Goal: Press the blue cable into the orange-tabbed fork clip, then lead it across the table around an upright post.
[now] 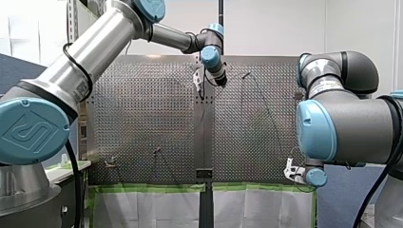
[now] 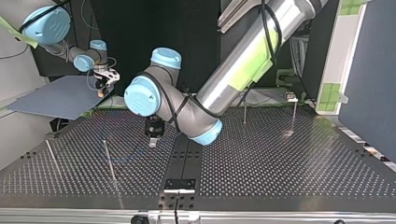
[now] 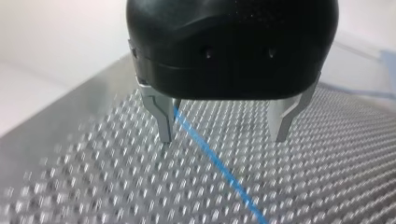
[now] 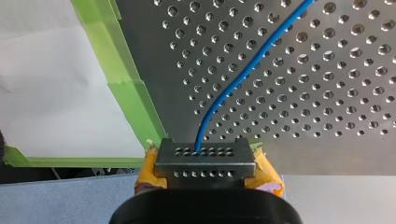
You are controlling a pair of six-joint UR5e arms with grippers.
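The blue cable [image 3: 215, 159] lies on the perforated table [image 3: 93, 177] and passes between the metal fingers [image 3: 163, 122] of my left gripper [image 3: 224, 136]. That gripper is open, just above the table, with the cable close to one finger. In the top view my left gripper [image 2: 153, 136] hangs over the table's middle, with a faint blue arc of cable [image 2: 126, 159] beside it. My right gripper [image 4: 204, 163] is shut on the cable [image 4: 243, 79] at the table's taped edge, yellow pads [image 4: 266, 177] showing. I cannot make out the fork clip.
Thin upright posts stand on the table: two [image 2: 110, 161] [image 2: 51, 156] at the top view's left and two [image 2: 244, 112] [image 2: 293, 114] at its far right. Green tape [image 4: 126, 93] lines the table's edge by my right gripper. A grey board [image 2: 56, 95] lies under it.
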